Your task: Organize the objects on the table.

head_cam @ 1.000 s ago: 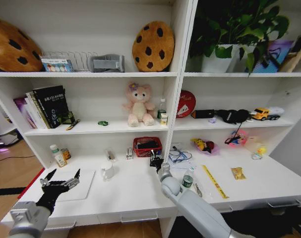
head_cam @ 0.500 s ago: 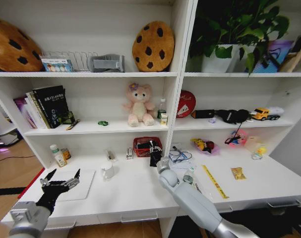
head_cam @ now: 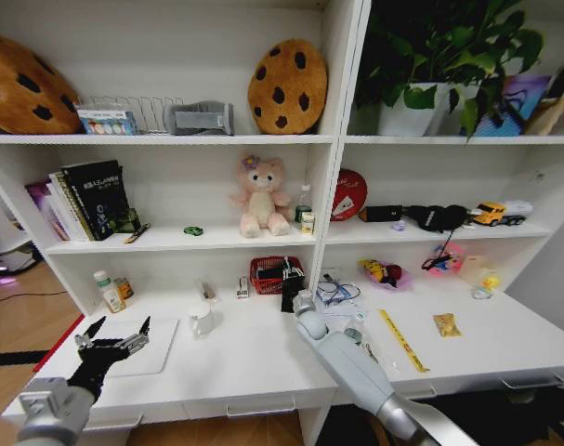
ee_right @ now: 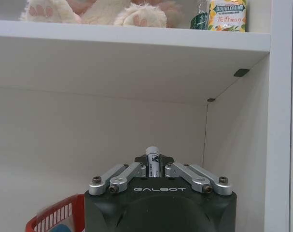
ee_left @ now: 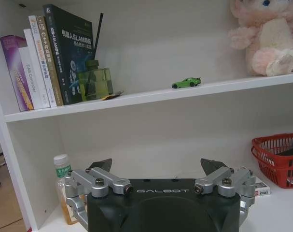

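The right hand [head_cam: 292, 290] is stretched forward over the white bench [head_cam: 254, 358] and stands at the right rim of the red basket [head_cam: 276, 275], close to the upright divider [head_cam: 321, 232] of the shelving unit. Its fingers [ee_right: 129, 175] are pressed together on a small white tube [ee_right: 152, 159] with a dark label (what it is exactly I cannot tell), which stands up between them. In the right wrist view the divider wall is just beside the hand and the shelf board [ee_right: 127, 38] lies above it, so the room there is narrow.

The left hand [head_cam: 112, 346] hangs at the 8 o'clock part of the head view, above the near left edge of the bench and over a flat pale pad [head_cam: 142, 348]. Its fingers [ee_left: 102, 166] are spread wide and hold nothing. From the left wrist view a white-capped bottle [ee_left: 65, 188] stands by the left side wall, and a second small bottle [head_cam: 124, 288] stands beside it in the head view.

A white cup [head_cam: 202, 322] stands at about 9 o'clock from the right hand, well apart, with bare bench around it. Toward 4 o'clock of the right hand a yellow ruler [head_cam: 402, 340] lies on the bench, and a small gold packet [head_cam: 445, 324] lies near it. The front edge of the bench carries slim drawer handles [head_cam: 258, 408].
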`<state>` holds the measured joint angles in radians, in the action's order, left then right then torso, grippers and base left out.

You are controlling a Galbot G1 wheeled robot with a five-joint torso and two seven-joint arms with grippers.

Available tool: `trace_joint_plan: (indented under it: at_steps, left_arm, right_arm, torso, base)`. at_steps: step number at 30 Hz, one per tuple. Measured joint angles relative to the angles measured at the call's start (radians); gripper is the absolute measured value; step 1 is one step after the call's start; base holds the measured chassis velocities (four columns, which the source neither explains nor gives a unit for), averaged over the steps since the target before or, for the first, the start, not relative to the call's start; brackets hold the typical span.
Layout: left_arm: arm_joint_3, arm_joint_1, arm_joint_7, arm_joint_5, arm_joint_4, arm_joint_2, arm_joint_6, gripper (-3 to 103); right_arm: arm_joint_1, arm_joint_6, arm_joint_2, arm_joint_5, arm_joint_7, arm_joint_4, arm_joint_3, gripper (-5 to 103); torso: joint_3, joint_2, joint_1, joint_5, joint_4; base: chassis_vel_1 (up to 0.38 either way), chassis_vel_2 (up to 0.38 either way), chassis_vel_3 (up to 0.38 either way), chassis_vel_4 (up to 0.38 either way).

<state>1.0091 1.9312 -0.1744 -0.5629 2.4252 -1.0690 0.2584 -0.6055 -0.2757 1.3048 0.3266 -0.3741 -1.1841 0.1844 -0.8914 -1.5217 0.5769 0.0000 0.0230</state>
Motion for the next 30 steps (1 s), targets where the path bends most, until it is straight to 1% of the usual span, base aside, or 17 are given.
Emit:
trace_joint_plan:
  at_steps: [5,8,9,12,13,15,16,17,18,19,21,24,25,26,27,29,30]
  left_arm:
    - [0.000,0.000,0.000,0.000,0.000,0.000,0.000,100]
    - [0.000,0.000,0.000,0.000,0.000,0.000,0.000,100]
    - [0.000,0.000,0.000,0.000,0.000,0.000,0.000,100]
    - [0.000,0.000,0.000,0.000,0.000,0.000,0.000,100]
    - [0.000,0.000,0.000,0.000,0.000,0.000,0.000,100]
    - [0.000,0.000,0.000,0.000,0.000,0.000,0.000,100]
    - [0.000,0.000,0.000,0.000,0.000,0.000,0.000,100]
    - [0.000,0.000,0.000,0.000,0.000,0.000,0.000,100]
    - [0.000,0.000,0.000,0.000,0.000,0.000,0.000,100]
    - [0.000,0.000,0.000,0.000,0.000,0.000,0.000,100]
    - [0.000,0.000,0.000,0.000,0.000,0.000,0.000,100]
    - [0.000,0.000,0.000,0.000,0.000,0.000,0.000,100]
    - [0.000,0.000,0.000,0.000,0.000,0.000,0.000,100]
    - [0.000,0.000,0.000,0.000,0.000,0.000,0.000,100]
    - [0.000,0.000,0.000,0.000,0.000,0.000,0.000,100]
    - [0.000,0.000,0.000,0.000,0.000,0.000,0.000,100]
    - [0.000,0.000,0.000,0.000,0.000,0.000,0.000,100]
  right_arm:
    - [0.001,-0.004,0.003,-0.015,-0.003,0.012,-0.005,10]
    - [-0.003,-0.002,0.002,-0.015,-0.005,0.007,-0.005,21]
    - [-0.003,-0.002,0.002,-0.015,-0.005,0.007,-0.005,21]
    - [-0.012,-0.001,-0.003,-0.011,0.005,-0.002,-0.004,37]
    - [-0.012,-0.001,-0.003,-0.011,0.005,-0.002,-0.004,37]
    - [-0.016,0.001,-0.003,-0.010,0.004,-0.007,-0.004,48]
    - [-0.016,0.001,-0.003,-0.010,0.004,-0.007,-0.004,48]
    - [-0.018,0.002,-0.007,-0.006,0.004,-0.017,-0.003,54]
    - [-0.021,0.003,-0.015,0.008,0.007,-0.039,0.001,65]
    - [-0.021,0.003,-0.015,0.008,0.007,-0.039,0.001,65]
    - [-0.036,0.012,-0.044,0.044,0.024,-0.113,0.015,76]
    - [-0.046,0.021,-0.058,0.062,0.028,-0.148,0.022,76]
    - [-0.062,0.040,-0.083,0.086,0.022,-0.202,0.033,86]
    - [-0.083,0.067,-0.113,0.103,-0.005,-0.259,0.045,91]
    - [-0.083,0.067,-0.113,0.103,-0.005,-0.259,0.045,91]
    - [-0.130,0.120,-0.187,0.134,-0.071,-0.371,0.064,99]
    - [-0.130,0.120,-0.187,0.134,-0.071,-0.371,0.064,99]
  torso:
    - [0.000,0.000,0.000,0.0000,0.0001]
    - [0.000,0.000,0.000,0.0000,0.0000]
    - [0.000,0.000,0.000,0.0000,0.0000]
    - [0.000,0.000,0.000,0.0000,0.0001]
    - [0.000,0.000,0.000,0.0000,0.0001]
    - [0.000,0.000,0.000,0.0001,0.0001]
    - [0.000,0.000,0.000,0.0001,0.0001]
    - [0.000,0.000,0.000,0.0001,0.0000]
    - [0.000,0.000,0.000,0.0000,0.0001]
    - [0.000,0.000,0.000,0.0000,0.0001]
    - [0.000,0.000,0.000,0.0001,0.0000]
    - [0.000,0.000,0.000,0.0001,0.0000]
    - [0.000,0.000,0.000,0.0001,0.0000]
    - [0.000,0.000,0.000,0.0001,-0.0001]
    - [0.000,0.000,0.000,0.0001,-0.0001]
    - [0.000,0.000,0.000,0.0001,0.0004]
    - [0.000,0.000,0.000,0.0001,0.0004]
  base:
    - [0.000,0.000,0.000,0.000]
    - [0.000,0.000,0.000,0.000]
    - [0.000,0.000,0.000,0.000]
    - [0.000,0.000,0.000,0.000]
    - [0.000,0.000,0.000,0.000]
    - [0.000,0.000,0.000,0.000]
    - [0.000,0.000,0.000,0.000]
    - [0.000,0.000,0.000,0.000]
    - [0.000,0.000,0.000,0.000]
    - [0.000,0.000,0.000,0.000]
    - [0.000,0.000,0.000,0.000]
    - [0.000,0.000,0.000,0.000]
    - [0.000,0.000,0.000,0.000]
    - [0.000,0.000,0.000,0.000]
    - [0.000,0.000,0.000,0.000]
    - [0.000,0.000,0.000,0.000]
    - [0.000,0.000,0.000,0.000]
